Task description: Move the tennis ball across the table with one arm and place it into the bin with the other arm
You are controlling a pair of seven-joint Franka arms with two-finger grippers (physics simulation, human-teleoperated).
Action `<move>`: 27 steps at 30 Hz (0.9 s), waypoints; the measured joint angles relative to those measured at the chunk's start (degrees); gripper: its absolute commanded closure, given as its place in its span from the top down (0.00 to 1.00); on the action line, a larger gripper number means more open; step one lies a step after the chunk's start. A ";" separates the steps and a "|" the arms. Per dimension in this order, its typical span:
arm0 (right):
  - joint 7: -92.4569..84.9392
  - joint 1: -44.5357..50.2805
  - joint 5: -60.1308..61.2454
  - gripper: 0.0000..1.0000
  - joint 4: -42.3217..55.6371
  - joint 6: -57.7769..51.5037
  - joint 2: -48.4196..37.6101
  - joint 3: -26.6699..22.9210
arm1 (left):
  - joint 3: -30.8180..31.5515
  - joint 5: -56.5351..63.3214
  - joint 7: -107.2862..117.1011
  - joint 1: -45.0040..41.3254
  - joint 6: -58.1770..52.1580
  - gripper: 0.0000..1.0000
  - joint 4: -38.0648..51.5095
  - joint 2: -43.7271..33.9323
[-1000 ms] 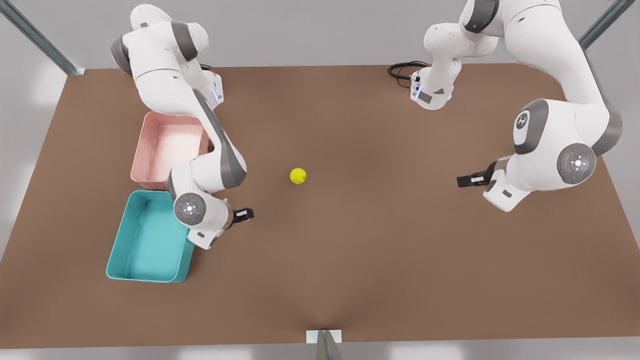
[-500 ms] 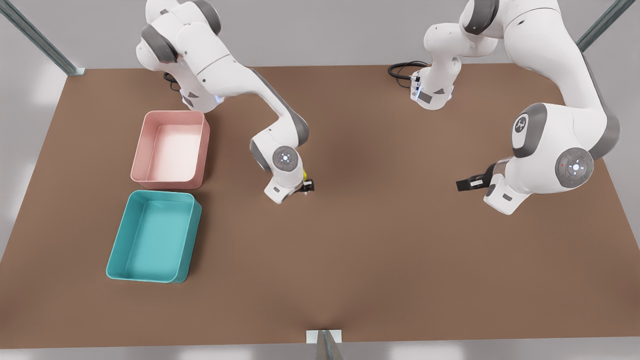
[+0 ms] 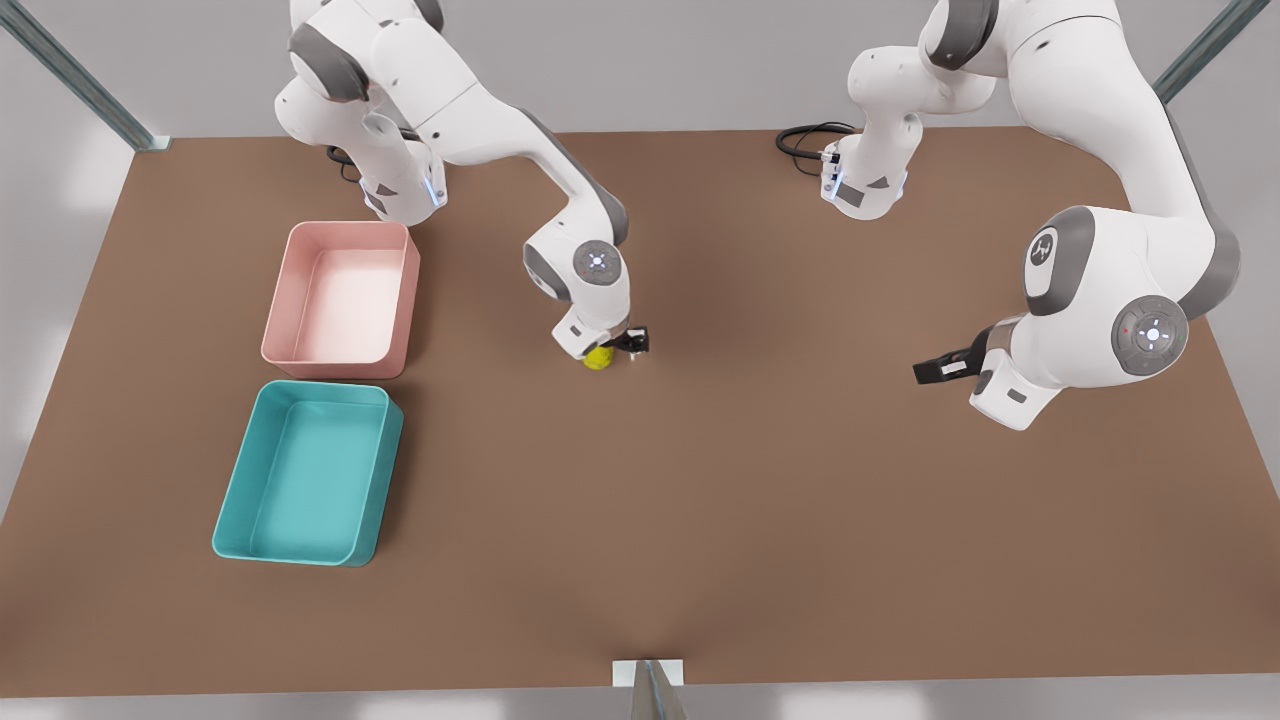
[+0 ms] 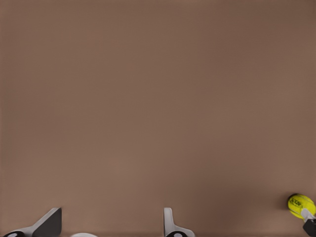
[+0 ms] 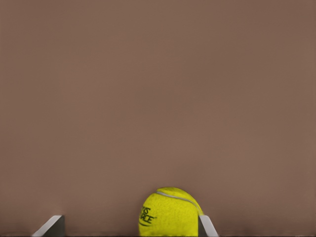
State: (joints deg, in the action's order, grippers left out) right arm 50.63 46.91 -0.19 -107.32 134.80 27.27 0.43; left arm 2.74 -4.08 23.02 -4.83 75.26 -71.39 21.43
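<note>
Tennis ball [image 3: 598, 358] is sitting on the desk [image 3: 760, 500] near its middle, well apart from the teal bin [image 3: 310, 470] at the front view's left, so I am judging the job as roughly half done at best: the crossing seems finished or nearly so, and the pick-up and the drop into the bin are both left. I am reading the arm at the front view's left as the right one, since its wrist view is showing the ball close up. The right pincer [image 3: 615, 350] is hanging low over the ball with its fingers [image 5: 205, 224] spread wider than the ball; the ball is lying between them, right beside one finger and clear of the other, so nothing is being pinched yet. The left pincer [image 3: 930, 368] is waiting well away at the front view's right, its fingers also spread and holding nothing (its wrist view is catching the ball far off). Next, I am guessing, comes closing on the ball, lifting it and carrying it past the pink tray [image 3: 340, 300] to the teal one just beside it. Counting: one ball, two trays (one teal, one pink, both lying empty), two arms, two pincers.
</note>
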 measured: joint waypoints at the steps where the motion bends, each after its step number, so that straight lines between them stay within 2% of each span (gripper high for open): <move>1: 0.61 0.40 -0.01 1.00 -0.71 0.18 -0.44 0.06 | -0.01 -0.02 0.07 -0.05 0.00 1.00 0.01 0.00; 9: 4.20 1.11 -0.04 1.00 -6.57 4.08 -0.39 0.11 | -0.01 -0.06 0.51 -0.09 -0.07 1.00 0.05 0.00; 27: 7.52 0.73 -0.03 1.00 -7.10 11.57 6.16 -0.05 | 0.02 -0.08 1.04 -0.14 -0.09 1.00 0.00 0.00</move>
State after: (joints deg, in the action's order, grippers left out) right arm 58.15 47.64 -0.22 -114.42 146.37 33.43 0.38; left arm 2.76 -4.16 24.06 -4.96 75.17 -71.39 21.43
